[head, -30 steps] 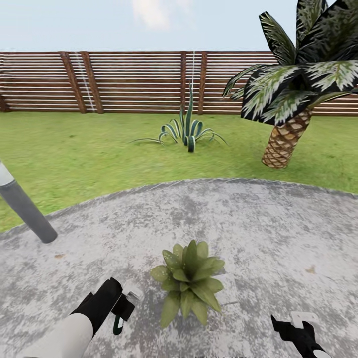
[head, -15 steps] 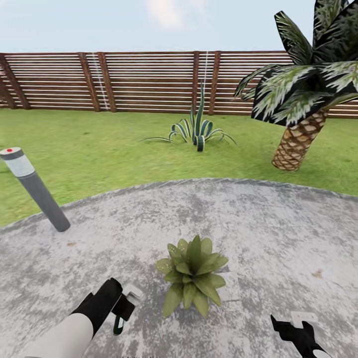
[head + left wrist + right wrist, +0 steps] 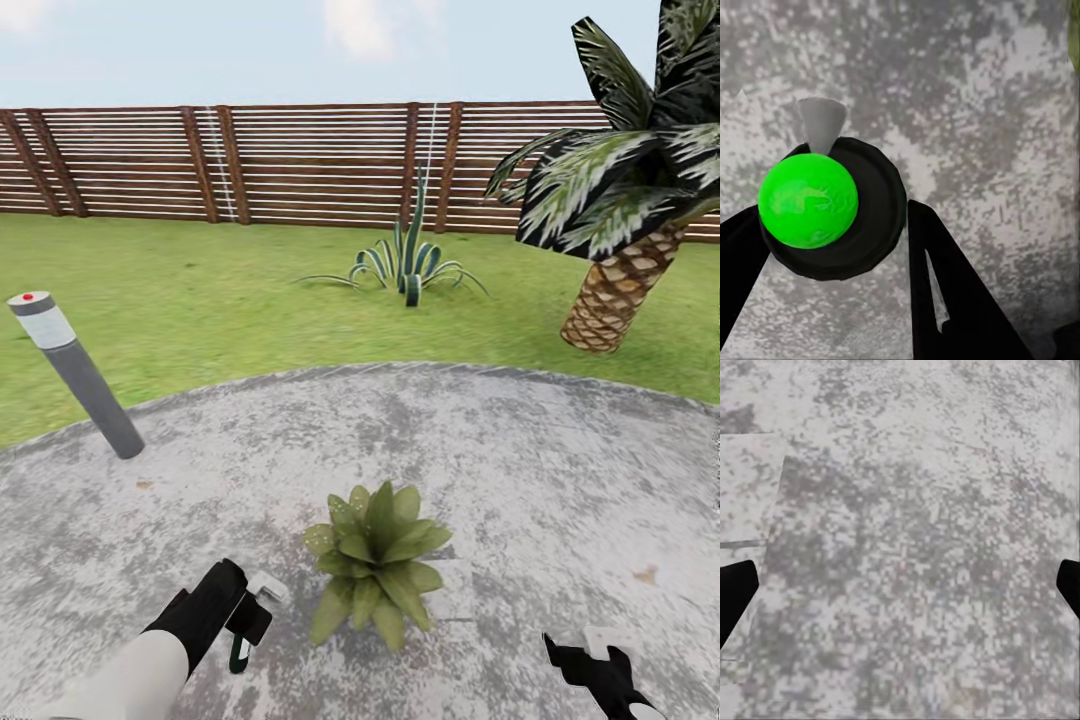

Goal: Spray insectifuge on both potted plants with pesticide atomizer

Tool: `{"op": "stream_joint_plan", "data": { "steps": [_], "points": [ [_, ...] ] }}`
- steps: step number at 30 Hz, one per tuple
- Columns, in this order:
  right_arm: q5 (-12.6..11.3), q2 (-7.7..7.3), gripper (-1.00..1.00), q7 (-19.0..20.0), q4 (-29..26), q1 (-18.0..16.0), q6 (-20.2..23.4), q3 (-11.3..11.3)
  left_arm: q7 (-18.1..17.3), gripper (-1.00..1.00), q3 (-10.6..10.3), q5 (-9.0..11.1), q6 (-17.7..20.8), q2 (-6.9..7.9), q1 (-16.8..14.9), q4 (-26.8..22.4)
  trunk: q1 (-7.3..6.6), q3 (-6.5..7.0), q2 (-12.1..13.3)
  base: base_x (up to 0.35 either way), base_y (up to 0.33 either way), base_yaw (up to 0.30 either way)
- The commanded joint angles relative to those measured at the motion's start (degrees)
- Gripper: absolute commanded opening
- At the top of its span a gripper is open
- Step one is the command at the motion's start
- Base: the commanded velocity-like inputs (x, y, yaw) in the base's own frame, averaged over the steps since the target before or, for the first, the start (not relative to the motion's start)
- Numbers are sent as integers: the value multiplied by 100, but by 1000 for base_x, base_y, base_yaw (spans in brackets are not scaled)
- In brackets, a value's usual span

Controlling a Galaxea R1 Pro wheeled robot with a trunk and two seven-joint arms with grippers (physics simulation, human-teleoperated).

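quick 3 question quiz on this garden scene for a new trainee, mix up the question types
1. True or false: the potted plant stands on the grass.
2. What sits between the jaws of the left gripper? A) nothing B) the pesticide atomizer C) a loose leaf
3. Fill in: the jaws of the right gripper stand ____.

Key: 1 false, it stands on the grey patio; 2 B; 3 open.
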Motion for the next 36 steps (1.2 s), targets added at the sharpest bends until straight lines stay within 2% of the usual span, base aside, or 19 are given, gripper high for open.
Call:
{"op": "stream_joint_plan", "data": {
  "steps": [1, 12, 18, 22, 24, 26, 31, 36],
  "points": [
    [23, 2, 100, 41, 4, -5, -22, -50, -49, -100, -7, -61, 19, 1, -1, -12, -1, -5, -2, 3, -272, 131],
    [23, 0, 100, -28, 4, -5, -22, -50, -52, -100, -7, -61, 19, 1, -1, -9, -1, -5, -2, 0, -270, 261],
    [23, -2, 100, -40, 4, -5, -22, -49, -142, -100, -85, -114, -17, 26, 184, 67, -1, -5, -2, 0, -16, 174],
    [23, -2, 100, -40, 4, -5, -22, -48, -153, -100, -313, -121, -595, 51, 292, 70, -1, -5, -2, 0, 0, 12],
    [23, -2, 100, -40, 4, -5, -22, -48, -379, -100, -397, -125, -817, 32, 304, 71, -1, -5, -2, 0, 0, 1],
    [23, -2, 100, -40, 4, -5, -22, -51, -523, -100, -429, -129, -852, 23, 305, 69, -1, -5, -2, 0, 0, 0],
    [23, -9, 100, -40, 4, -5, -22, -57, -600, -100, -516, -123, -854, 11, 308, 71, -1, -6, -2, 0, 0, 17],
    [23, -11, 100, -40, 4, -5, -22, -57, -743, -100, -517, -129, -843, 10, 307, 68, -1, -18, -2, 23, -77, 222]
  ]
}}
